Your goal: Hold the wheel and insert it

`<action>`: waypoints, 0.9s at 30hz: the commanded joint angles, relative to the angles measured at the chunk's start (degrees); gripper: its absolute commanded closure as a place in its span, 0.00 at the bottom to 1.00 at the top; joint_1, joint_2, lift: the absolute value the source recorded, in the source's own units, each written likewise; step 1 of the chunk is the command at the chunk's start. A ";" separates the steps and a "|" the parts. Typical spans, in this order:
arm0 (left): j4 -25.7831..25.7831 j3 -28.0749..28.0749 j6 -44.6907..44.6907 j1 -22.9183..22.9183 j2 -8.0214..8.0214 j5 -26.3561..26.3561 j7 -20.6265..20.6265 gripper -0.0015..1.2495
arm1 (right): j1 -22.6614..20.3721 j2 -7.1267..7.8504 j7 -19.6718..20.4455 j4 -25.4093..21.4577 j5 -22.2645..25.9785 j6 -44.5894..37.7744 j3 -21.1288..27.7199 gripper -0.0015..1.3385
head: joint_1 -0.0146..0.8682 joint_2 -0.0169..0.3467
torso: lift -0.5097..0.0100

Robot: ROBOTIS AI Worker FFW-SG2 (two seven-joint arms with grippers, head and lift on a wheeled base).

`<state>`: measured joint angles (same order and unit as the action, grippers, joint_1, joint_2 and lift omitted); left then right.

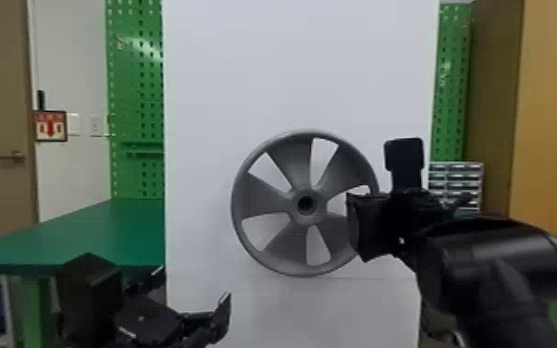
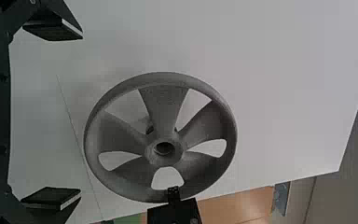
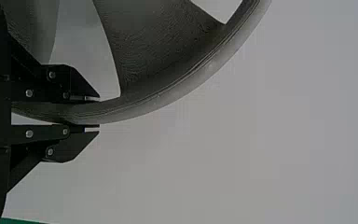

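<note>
The grey five-spoke wheel [image 1: 275, 203] stands upright before a white panel, its hub facing the head camera. My right gripper [image 1: 361, 226] is at the wheel's right rim. In the right wrist view the right gripper [image 3: 95, 112] is shut on the rim of the wheel [image 3: 154, 100], one finger on each side of it. My left gripper [image 1: 194, 287] is low and left of the wheel, apart from it. The left wrist view has the left gripper [image 2: 79, 116] open with nothing between its fingers, and the wheel [image 2: 163, 107] beyond them. What lies behind the hub is mostly hidden.
A tall white panel [image 1: 245, 69] stands behind the wheel. Green tabletop [image 1: 106, 231] lies to the left of it, with a green pegboard [image 1: 134, 92] behind. A small drawer cabinet [image 1: 458, 180] and a wooden panel [image 1: 555, 115] are at the right.
</note>
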<state>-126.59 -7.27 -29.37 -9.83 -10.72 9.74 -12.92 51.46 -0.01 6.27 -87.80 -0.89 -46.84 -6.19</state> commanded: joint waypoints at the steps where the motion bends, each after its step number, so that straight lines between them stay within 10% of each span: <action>1: 0.03 -0.02 0.10 -0.10 0.00 0.02 0.00 0.08 | 0.48 -0.04 0.05 1.14 -0.61 0.87 0.30 0.86 | 0.13 0.09 | 0.13; 27: 0.03 -0.29 0.19 -0.01 -0.26 -0.07 0.00 0.08 | 2.85 -0.04 0.05 3.16 -2.63 -1.24 -0.32 0.86 | 0.13 0.09 | 0.13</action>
<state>-126.56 -7.54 -29.21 -9.88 -10.90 9.67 -12.92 53.88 -0.01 6.32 -85.32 -3.35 -48.00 -7.06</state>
